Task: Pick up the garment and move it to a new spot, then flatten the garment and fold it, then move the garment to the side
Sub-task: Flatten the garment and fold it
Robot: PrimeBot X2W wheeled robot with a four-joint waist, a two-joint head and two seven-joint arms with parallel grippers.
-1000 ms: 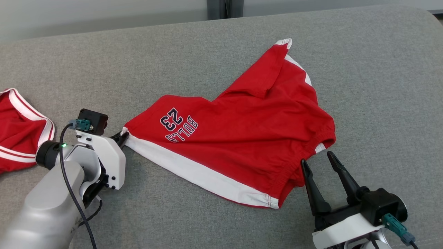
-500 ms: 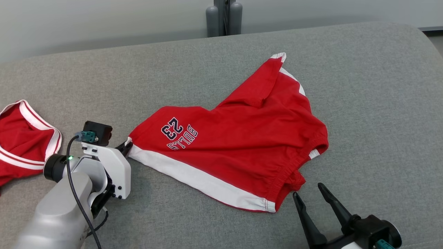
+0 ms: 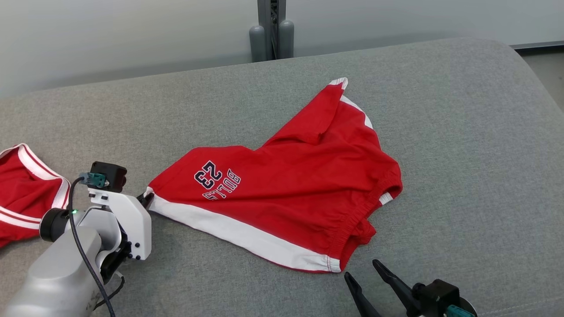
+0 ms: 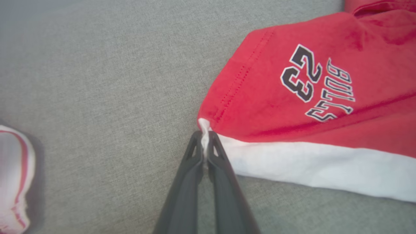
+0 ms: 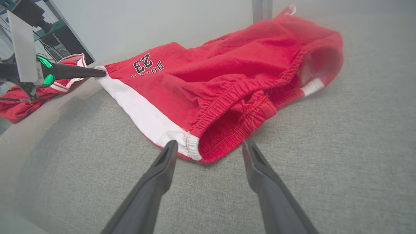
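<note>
The garment (image 3: 291,189) is a pair of red shorts with white side stripes and a "BULLS 23" print, lying rumpled on the grey cushion. My left gripper (image 3: 145,200) is shut on the white corner of its leg hem, seen close in the left wrist view with the garment (image 4: 308,97) pinched at the left gripper (image 4: 204,135). My right gripper (image 3: 363,268) stands open just short of the elastic waistband corner. The right wrist view has the garment (image 5: 227,74) lying just past the right gripper (image 5: 209,144), with the waistband edge between the spread fingers.
A second red and white garment (image 3: 22,193) lies at the left edge of the grey cushion (image 3: 462,154). A grey post (image 3: 269,31) rises behind the cushion's far edge. The cushion's rounded right edge falls off at the far right.
The head camera has tilted, shifting the whole picture. My right gripper has moved in toward the waistband corner, still open. The left gripper keeps its hold on the hem corner.
</note>
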